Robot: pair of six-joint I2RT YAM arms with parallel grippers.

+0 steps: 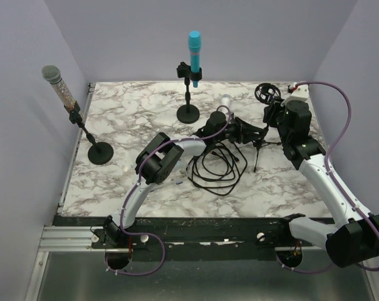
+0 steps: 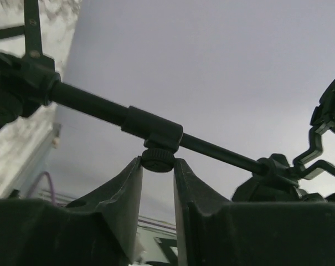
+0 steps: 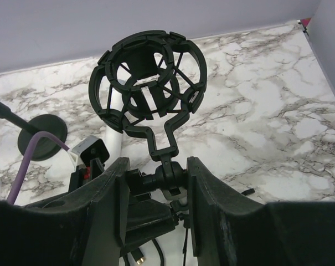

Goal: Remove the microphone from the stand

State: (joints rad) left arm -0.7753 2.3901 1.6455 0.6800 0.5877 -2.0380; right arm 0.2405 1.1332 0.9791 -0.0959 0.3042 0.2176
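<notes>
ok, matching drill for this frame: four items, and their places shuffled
Items:
1 blue mic
2 silver mic
3 knob
4 shock mount

Places:
A leaning on the left stand
B stem between the right gripper's fingers
C upright on the back stand
D pinched by the left gripper

Pairs: 1-C, 2-A, 3-D, 4-B
</notes>
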